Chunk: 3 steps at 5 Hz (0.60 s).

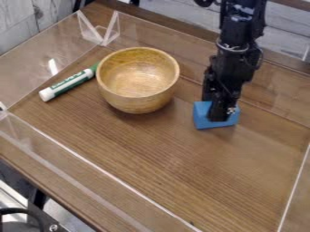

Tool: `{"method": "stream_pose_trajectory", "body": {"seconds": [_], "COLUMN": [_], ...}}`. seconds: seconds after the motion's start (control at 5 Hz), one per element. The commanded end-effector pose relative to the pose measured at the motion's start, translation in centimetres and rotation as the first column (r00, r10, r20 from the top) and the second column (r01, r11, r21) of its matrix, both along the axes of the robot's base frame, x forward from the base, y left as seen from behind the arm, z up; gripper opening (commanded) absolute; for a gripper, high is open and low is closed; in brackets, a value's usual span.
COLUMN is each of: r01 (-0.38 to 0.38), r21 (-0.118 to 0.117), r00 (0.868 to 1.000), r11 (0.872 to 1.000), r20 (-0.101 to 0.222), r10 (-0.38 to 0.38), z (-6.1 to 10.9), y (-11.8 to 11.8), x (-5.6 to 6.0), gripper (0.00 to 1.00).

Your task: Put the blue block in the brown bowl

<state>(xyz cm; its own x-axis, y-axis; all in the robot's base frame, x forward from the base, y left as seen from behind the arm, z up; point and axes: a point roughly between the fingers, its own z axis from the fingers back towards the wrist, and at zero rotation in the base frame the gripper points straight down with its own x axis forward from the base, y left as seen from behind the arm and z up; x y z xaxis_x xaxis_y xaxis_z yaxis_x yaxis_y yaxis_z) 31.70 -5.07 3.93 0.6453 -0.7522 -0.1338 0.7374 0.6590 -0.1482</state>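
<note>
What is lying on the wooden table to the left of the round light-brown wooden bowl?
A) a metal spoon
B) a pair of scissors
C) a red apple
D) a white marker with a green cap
D: a white marker with a green cap lies on the wooden table, just left of the round light-brown wooden bowl.

My own gripper (pixel 219 109) covers the top of the blue block (pixel 216 118) beneath it, so I cannot see where my fingertips meet it, and my arm runs out past the picture's upper edge.
</note>
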Motion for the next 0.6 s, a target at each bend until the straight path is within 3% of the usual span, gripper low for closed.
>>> {"method": "stream_pose_trajectory", "body": {"seconds": [0.0, 0.4], "r01": [0.001, -0.005], "r21": [-0.009, -0.009], "r00": [1.000, 1.000], "r11": [1.000, 1.000], "r20": [0.032, 0.015], "r10": [-0.001, 0.005], "z": [1.15, 1.49], "y": [-0.01, 0.19], "x": [0.74, 0.55], "gripper": [0.00, 0.00]}}
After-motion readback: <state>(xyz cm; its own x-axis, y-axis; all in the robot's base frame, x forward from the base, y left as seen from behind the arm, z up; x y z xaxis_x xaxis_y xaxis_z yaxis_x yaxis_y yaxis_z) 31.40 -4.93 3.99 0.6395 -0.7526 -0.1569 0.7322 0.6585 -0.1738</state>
